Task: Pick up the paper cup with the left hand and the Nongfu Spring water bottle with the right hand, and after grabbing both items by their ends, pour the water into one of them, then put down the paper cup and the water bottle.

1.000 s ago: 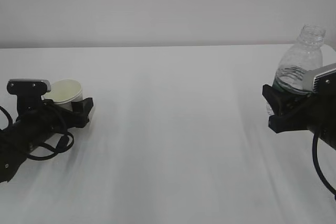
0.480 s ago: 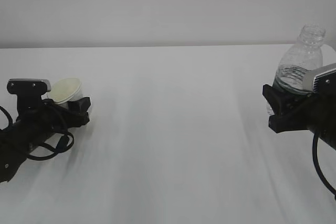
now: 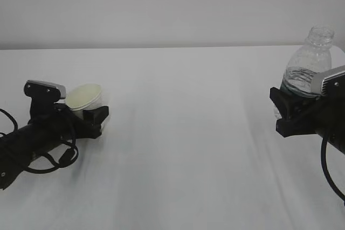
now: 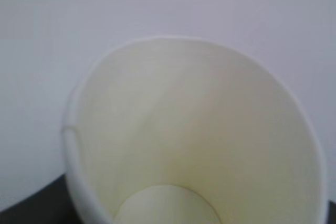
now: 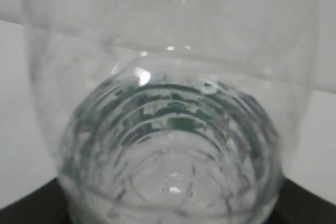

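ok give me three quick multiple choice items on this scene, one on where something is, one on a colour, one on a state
1. Where is the paper cup?
A. at the left, in the left end effector
B. at the centre of the table
C. beside the bottle at the right

2. What colour is the inside of the cup?
A. blue
B. cream
C. black

3. What is the state of the Nongfu Spring water bottle?
A. lying on its side, capped
B. upright, uncapped, in the right end effector
C. upside down over the cup

Answers:
1. A, since the exterior view shows the cup between the left arm's fingers at the far left.
2. B, since the left wrist view looks into a pale cream interior.
3. B, since its open neck points up while the black fingers grip its lower body, and water sits in its lower part.
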Tool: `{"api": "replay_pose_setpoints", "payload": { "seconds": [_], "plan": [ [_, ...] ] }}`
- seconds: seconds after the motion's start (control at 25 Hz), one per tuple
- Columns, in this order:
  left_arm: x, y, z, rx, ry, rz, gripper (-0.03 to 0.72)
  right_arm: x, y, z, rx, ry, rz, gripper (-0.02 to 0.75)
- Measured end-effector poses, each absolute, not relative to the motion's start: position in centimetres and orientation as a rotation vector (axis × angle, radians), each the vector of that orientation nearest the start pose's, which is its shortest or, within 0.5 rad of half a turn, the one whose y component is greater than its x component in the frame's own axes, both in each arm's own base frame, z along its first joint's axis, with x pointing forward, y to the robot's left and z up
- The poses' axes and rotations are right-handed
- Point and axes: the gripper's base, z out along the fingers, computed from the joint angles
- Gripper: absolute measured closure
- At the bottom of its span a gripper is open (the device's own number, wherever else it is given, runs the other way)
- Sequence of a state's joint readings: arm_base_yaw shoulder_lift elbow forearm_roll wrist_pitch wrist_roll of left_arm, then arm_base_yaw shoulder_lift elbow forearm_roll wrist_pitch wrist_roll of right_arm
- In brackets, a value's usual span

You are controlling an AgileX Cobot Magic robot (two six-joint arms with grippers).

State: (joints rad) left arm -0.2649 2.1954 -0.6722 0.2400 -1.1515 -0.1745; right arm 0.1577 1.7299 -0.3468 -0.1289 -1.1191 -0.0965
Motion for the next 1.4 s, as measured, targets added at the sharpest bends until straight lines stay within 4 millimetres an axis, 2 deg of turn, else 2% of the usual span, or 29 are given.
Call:
{"api": "replay_pose_setpoints", "payload": {
  "seconds": [0.44, 0.72, 1.12, 1.4],
  "plan": [
    [31.3, -12.3, 8.1, 0.511, 1.772, -0.590, 0.225, 25.6, 5.1, 14.4, -0.354, 1.715, 0.105, 0.283],
    [30.1, -14.0, 9.1, 0.633, 1.746, -0.747, 0.225, 25.7, 4.8, 14.4, -0.308, 1.722, 0.083, 0.283],
    [26.9, -18.7, 8.9, 0.859, 1.705, -0.918, 0.225, 25.0, 4.4, 13.9, -0.280, 1.759, 0.069, 0.283],
    [26.4, -21.6, 9.8, 0.933, 1.630, -0.983, 0.225, 23.5, 4.1, 13.0, -0.284, 1.814, 0.068, 0.283]
  ]
}}
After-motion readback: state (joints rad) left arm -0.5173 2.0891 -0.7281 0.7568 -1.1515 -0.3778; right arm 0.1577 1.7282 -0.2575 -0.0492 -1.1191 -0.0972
